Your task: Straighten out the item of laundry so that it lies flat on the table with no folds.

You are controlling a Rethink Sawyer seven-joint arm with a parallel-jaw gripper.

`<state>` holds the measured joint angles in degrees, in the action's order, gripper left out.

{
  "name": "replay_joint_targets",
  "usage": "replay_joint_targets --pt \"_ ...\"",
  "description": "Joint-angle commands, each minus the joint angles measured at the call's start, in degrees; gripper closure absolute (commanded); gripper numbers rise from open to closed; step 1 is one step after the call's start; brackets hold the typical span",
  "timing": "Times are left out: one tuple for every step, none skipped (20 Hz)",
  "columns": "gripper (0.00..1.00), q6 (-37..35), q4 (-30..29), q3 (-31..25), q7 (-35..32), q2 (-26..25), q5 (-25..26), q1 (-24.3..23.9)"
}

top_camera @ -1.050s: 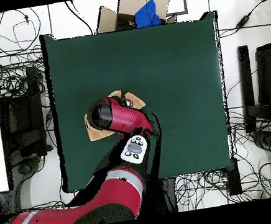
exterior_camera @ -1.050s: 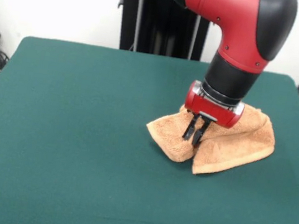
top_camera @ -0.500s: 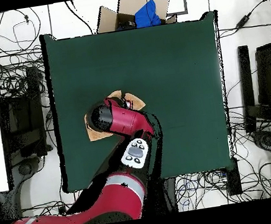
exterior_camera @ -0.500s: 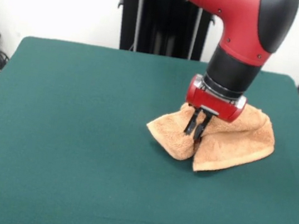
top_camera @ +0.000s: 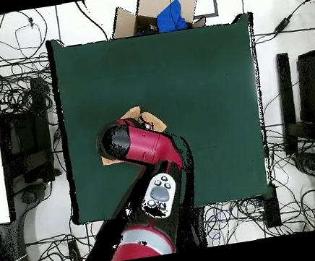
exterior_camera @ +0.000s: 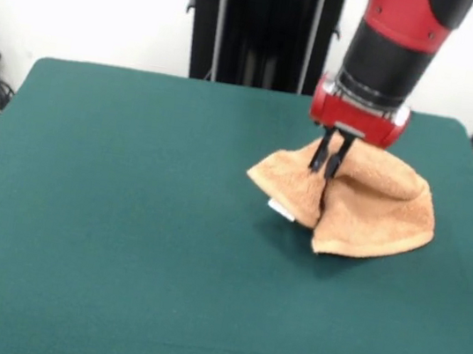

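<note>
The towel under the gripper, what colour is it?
Light orange; the towel shows best in the front view.

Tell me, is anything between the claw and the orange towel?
Nothing: in the front view the claw is shut on the towel, pinching a raised fold above the table.

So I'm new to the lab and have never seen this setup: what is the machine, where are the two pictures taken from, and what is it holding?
It is a robot arm, red and black, ending in a small pincer. One picture looks across the table toward the robot; the other looks straight down, where the arm hides most of the cloth. On the green table lies one light-orange towel, crumpled, not flat. The pincer is shut on a pinch of the towel, lifting that part into a peak while the rest rests on the table. A small white tag shows at its lower edge.
</note>
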<state>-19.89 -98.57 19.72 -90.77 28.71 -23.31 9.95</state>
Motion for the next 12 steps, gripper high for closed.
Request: replay_joint_targets --pt "1.0 -7.59 -4.05 -0.75 -7.47 4.75 3.73 -0.96" --pt "1.0 -7.38 -3.99 -0.87 -7.4 4.71 3.94 -1.21" --pt "1.0 -7.32 -4.03 -1.06 -7.11 4.88 4.26 -1.71" --pt "1.0 -7.35 -4.07 -1.18 -6.98 5.05 4.52 -2.04" --pt "1.0 -7.52 -4.08 -1.36 -6.54 5.35 4.92 -2.65" --pt "1.0 -7.65 -4.11 -1.5 -6.4 5.58 5.24 -3.02" --pt "1.0 -7.65 -4.32 -1.85 -6.08 5.89 5.55 -3.66" --pt "1.0 -7.51 -4.48 -2.13 -6.11 6.02 5.74 -4.03" --pt "1.0 -6.88 -4.76 -2.51 -6.05 6.05 5.88 -4.56" --pt "1.0 -6.45 -4.86 -2.81 -6.07 5.95 6.0 -4.91" --pt "1.0 -5.47 -4.94 -3.36 -5.86 5.65 6.19 -5.58" --pt "1.0 -5.0 -4.96 -3.67 -5.85 5.46 6.35 -5.96"
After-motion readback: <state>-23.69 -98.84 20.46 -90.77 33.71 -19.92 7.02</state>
